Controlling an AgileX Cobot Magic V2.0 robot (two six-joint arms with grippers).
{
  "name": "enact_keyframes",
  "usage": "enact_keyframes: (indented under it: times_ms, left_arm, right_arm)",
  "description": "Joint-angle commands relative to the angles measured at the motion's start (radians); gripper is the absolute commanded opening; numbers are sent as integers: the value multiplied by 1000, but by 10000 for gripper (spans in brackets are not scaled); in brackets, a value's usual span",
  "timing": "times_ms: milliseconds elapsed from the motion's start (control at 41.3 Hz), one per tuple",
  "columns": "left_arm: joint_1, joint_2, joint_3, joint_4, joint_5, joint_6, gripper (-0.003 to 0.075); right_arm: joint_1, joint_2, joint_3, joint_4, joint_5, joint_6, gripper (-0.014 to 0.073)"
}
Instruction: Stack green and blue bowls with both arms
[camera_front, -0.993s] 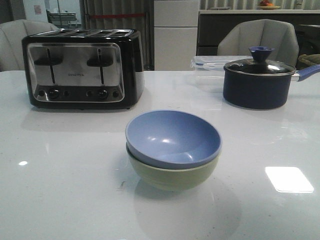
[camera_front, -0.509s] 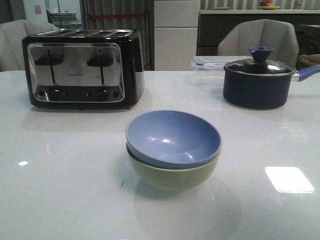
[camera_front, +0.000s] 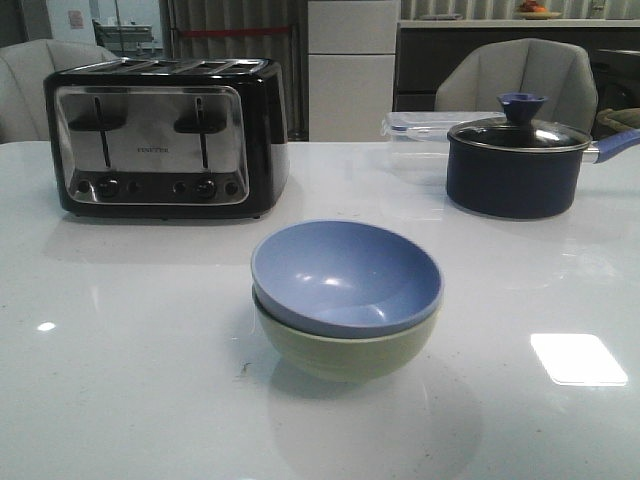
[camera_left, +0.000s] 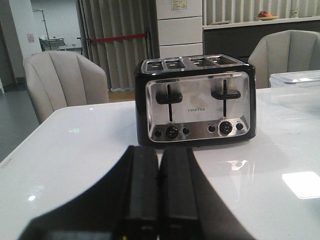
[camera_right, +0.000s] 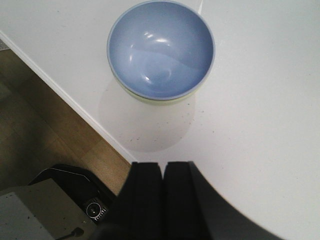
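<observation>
The blue bowl (camera_front: 346, 275) sits nested inside the green bowl (camera_front: 345, 351) at the middle of the white table, a little tilted. In the right wrist view the blue bowl (camera_right: 161, 47) shows from above with a thin strip of the green bowl (camera_right: 160, 100) under its rim. My right gripper (camera_right: 163, 172) is shut and empty, above the table's edge, well clear of the bowls. My left gripper (camera_left: 159, 160) is shut and empty, low over the table and facing the toaster. Neither arm shows in the front view.
A black-and-chrome toaster (camera_front: 165, 135) stands at the back left, and shows in the left wrist view (camera_left: 197, 102). A dark navy lidded saucepan (camera_front: 518, 158) and a clear plastic box (camera_front: 420, 135) stand at the back right. The table's edge (camera_right: 70, 102) runs near the bowls; floor lies beyond.
</observation>
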Motion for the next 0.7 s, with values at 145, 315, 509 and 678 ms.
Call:
enact_keyframes:
  times_ms: [145,315,509,678]
  left_arm:
    - [4,-20,3,-7,-98,-5,93]
    - [4,-20,3,-7,-98,-5,93]
    - [4,-20,3,-7,-98,-5,93]
    - [4,-20,3,-7,-98,-5,93]
  right_arm:
    - [3,-6,-27,-1,-56,-4,55]
    - [3,-6,-27,-1,-56,-4,55]
    - [3,-6,-27,-1,-56,-4,55]
    - [-1,-19,-17,-1,-59,-4,55]
